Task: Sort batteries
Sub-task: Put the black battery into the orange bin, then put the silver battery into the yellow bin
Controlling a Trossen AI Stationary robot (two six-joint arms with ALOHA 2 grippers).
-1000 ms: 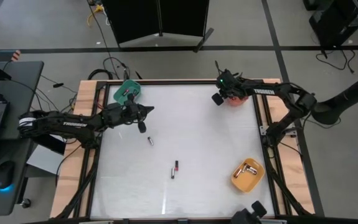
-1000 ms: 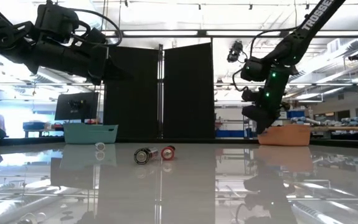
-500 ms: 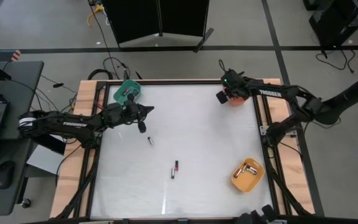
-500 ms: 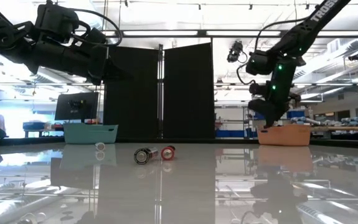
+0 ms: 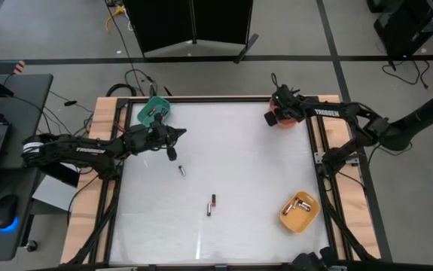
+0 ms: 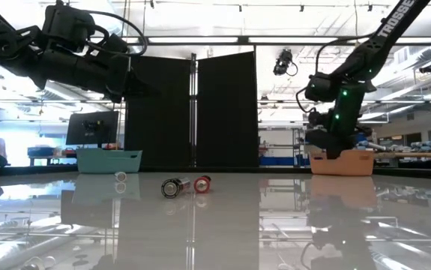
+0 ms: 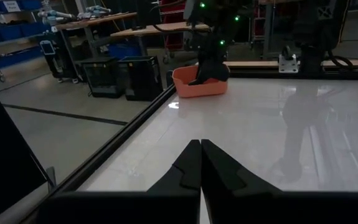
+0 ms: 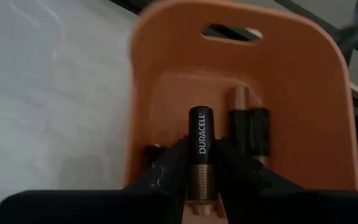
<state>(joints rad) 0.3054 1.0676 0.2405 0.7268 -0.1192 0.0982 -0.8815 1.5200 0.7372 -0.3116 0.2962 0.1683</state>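
My right gripper [image 8: 201,163] hangs over the orange bin [image 5: 284,119] at the table's far right corner, shut on a black-and-copper battery [image 8: 200,134]. Another battery [image 8: 248,127] lies on that bin's floor. My left gripper [image 7: 200,146] is shut and holds nothing; it hovers beside the green bin [image 5: 154,111] at the far left. On the table lie a small silvery battery [image 5: 181,170] and, near the middle, a red-banded one [image 5: 212,199] and a dark one [image 5: 209,211] end to end. My right gripper pinches the battery between its two fingers at the battery's copper end [image 8: 197,177]. The battery lies along the fingers, and its black end [image 8: 200,118] sticks out past the fingertips. The fingers slant down from above into the orange bin's opening.
A yellow-orange bin [image 5: 300,211] with batteries in it stands at the near right. Black rails [image 5: 315,162] and wooden strips frame the white tabletop. A broad bare stretch of table lies between the two arms.
My right gripper has carried the battery toward the table's far right corner, from beside the orange bin's left wall to above the bin, sinking slightly and rolling a little.
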